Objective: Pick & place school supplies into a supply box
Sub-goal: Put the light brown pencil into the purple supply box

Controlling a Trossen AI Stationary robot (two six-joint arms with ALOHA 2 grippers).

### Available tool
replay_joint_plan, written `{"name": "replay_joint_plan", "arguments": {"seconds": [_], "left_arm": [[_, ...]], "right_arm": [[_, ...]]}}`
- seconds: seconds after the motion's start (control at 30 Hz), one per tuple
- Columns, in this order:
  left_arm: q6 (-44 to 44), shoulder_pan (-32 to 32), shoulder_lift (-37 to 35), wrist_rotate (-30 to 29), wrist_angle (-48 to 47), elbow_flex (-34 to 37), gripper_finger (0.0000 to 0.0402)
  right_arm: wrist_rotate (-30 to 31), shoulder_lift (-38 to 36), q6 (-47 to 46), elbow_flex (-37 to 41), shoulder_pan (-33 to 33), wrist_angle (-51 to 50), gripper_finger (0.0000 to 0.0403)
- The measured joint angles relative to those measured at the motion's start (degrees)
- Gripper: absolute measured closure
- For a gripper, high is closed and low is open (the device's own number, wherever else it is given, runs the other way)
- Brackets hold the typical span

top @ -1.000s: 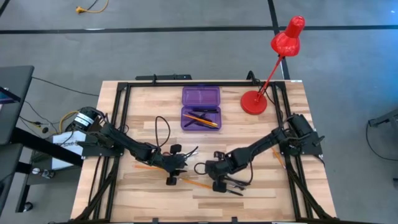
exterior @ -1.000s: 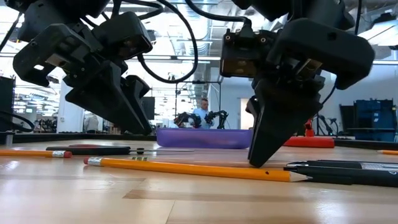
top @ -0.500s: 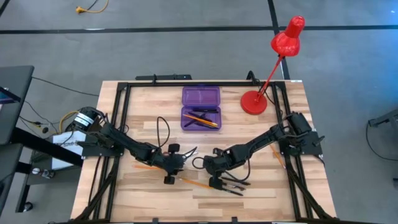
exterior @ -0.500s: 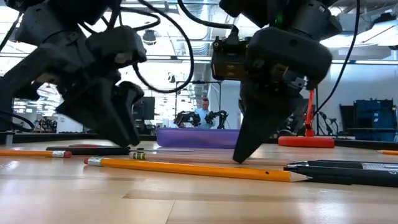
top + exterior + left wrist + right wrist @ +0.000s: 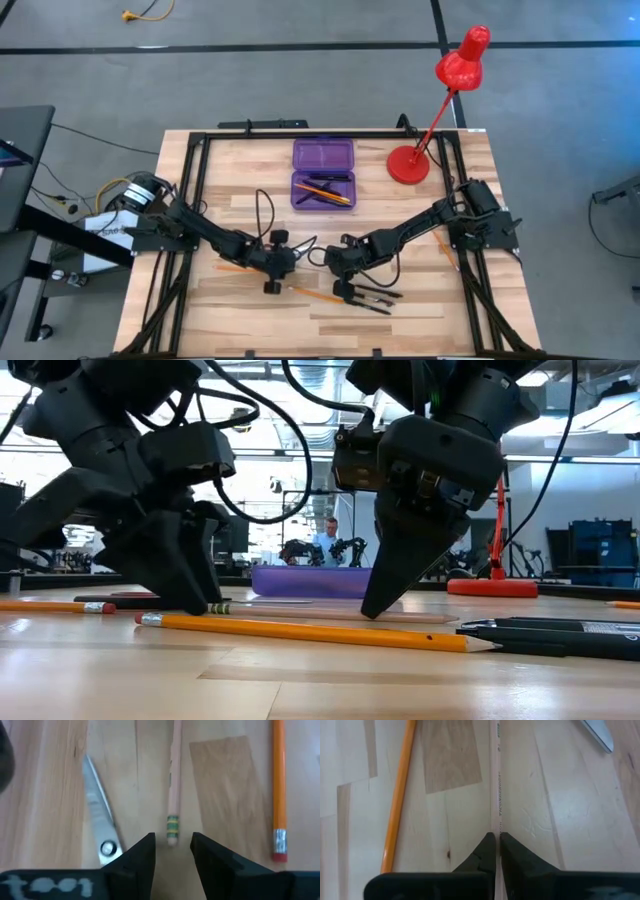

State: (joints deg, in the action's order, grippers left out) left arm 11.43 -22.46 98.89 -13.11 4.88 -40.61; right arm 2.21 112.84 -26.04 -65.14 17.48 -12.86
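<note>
Open translucent purple plastic case (image 5: 322,172) at table's far middle, already holding a few orange pencils. Still out on the wood: pale wooden pencil (image 5: 173,785), orange pencil (image 5: 300,631), scissors (image 5: 100,810), black pens (image 5: 560,633). Right gripper (image 5: 497,851) nipped narrow on pale pencil; left gripper (image 5: 172,847) slightly parted at its eraser end.

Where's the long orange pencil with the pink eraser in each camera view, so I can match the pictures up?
High view: the orange pencil lies slanted, low and centre.
Low view: it stretches across the foreground, eraser at the left.
Left wrist view: it runs along the right side.
Right wrist view: it runs along the left side.
Shared landmark: the pale pencil beside it, also in the right wrist and low views.
</note>
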Motion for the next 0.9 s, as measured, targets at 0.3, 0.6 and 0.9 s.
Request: {"name": "replay_joint_plan", "arguments": {"seconds": [0.3, 0.6, 0.9], "left_arm": [[2.9, -0.1, 2.5, -0.8, 2.5, -0.1, 0.0279], [3.2, 0.0, 2.7, -0.6, 1.1, -0.1, 0.0361], [4.6, 0.0, 2.8, -1.9, 0.5, -0.9, 0.0394]], "right_arm": [[0.1, 0.0, -0.4, 0.0, 0.0, 0.2, 0.0403], [1.6, 0.1, -0.4, 0.0, 0.0, 1.7, 0.0402], [2.2, 0.1, -0.3, 0.0, 0.0, 2.0, 0.0402]]}}
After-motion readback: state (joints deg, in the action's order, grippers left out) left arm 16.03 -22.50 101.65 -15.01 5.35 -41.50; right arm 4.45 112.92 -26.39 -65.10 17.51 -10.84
